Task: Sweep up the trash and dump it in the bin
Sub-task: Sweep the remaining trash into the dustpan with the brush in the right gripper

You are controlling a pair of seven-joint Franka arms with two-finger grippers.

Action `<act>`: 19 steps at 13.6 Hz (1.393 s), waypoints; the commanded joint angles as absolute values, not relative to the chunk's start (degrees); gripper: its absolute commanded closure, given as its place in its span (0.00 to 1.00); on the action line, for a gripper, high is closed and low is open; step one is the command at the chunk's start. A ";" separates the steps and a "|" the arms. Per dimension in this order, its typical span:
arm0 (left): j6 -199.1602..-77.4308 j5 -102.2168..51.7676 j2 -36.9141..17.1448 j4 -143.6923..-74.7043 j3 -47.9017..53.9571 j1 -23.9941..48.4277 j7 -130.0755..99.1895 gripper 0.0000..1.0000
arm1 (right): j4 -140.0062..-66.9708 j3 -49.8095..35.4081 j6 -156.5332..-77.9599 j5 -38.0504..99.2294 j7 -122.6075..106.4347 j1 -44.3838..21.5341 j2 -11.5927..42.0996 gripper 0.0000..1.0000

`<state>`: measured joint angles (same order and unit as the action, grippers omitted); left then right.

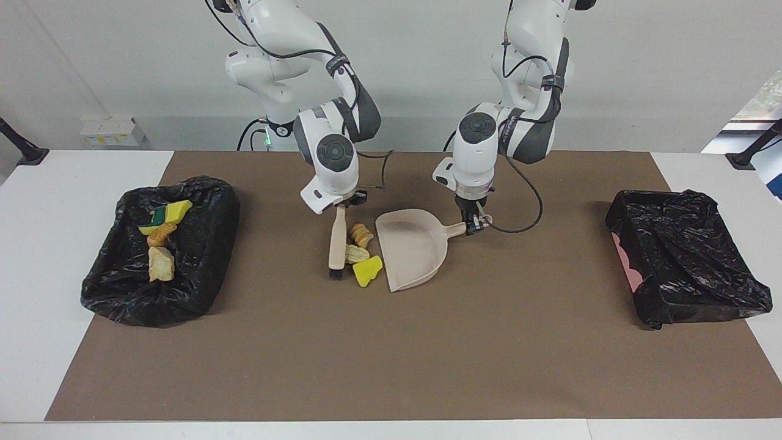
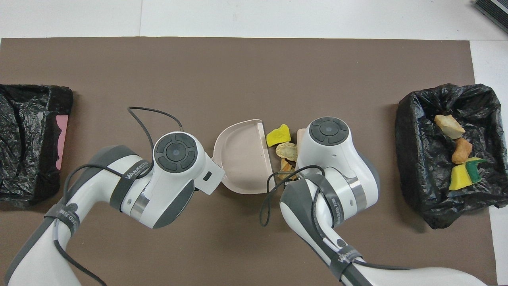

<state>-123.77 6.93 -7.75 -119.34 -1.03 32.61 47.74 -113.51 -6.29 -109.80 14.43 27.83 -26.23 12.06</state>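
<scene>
My right gripper (image 1: 341, 206) is shut on the handle of a wooden brush (image 1: 336, 244), whose bristles rest on the brown mat. Three scraps of trash lie between brush and dustpan: an orange-brown lump (image 1: 361, 234), a beige lump (image 1: 356, 253) and a yellow sponge chunk (image 1: 368, 271), which touches the pan's lip. The beige dustpan (image 1: 406, 250) has its mouth facing them. My left gripper (image 1: 470, 227) is shut on its handle. From overhead I see the dustpan (image 2: 242, 157), the yellow chunk (image 2: 278, 135) and the beige lump (image 2: 286, 150); both grippers are hidden under their wrists.
A bin lined with a black bag (image 1: 201, 256) stands at the right arm's end of the table and holds several scraps (image 1: 162, 264). A second black-bagged bin (image 1: 684, 244) stands at the left arm's end, with pink showing at its edge. The brown mat (image 1: 391, 366) covers the table's middle.
</scene>
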 commanded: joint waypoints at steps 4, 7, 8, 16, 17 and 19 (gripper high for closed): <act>-125.07 8.00 -5.89 -122.34 -1.32 32.43 44.91 1.00 | -103.21 -6.51 -102.25 25.84 21.90 -25.14 14.15 1.00; -125.59 7.91 -5.89 -122.43 -1.23 31.99 44.91 1.00 | -100.64 -5.89 -96.78 24.18 20.57 -21.28 12.92 1.00; -125.68 7.91 -5.89 -122.34 -1.23 31.99 44.91 1.00 | -100.37 -5.80 -96.33 21.91 19.17 -20.83 12.92 1.00; -125.16 7.29 -6.50 -121.64 -1.23 29.62 44.91 1.00 | -100.99 -6.41 -101.77 -1.23 14.50 -20.91 19.42 1.00; -124.90 7.29 -6.42 -121.55 -1.32 29.71 44.91 1.00 | -100.99 -6.68 -102.65 -0.97 14.24 -21.88 19.68 1.00; -124.98 7.29 -6.59 -121.46 -1.32 29.71 44.91 1.00 | -101.42 -6.85 -104.06 -0.09 13.62 -24.51 20.39 1.00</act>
<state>-124.51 6.90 -7.53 -120.17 -1.42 29.87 45.74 -101.45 -6.16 -103.13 0.40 15.16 -22.75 20.38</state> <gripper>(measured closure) 0.674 0.736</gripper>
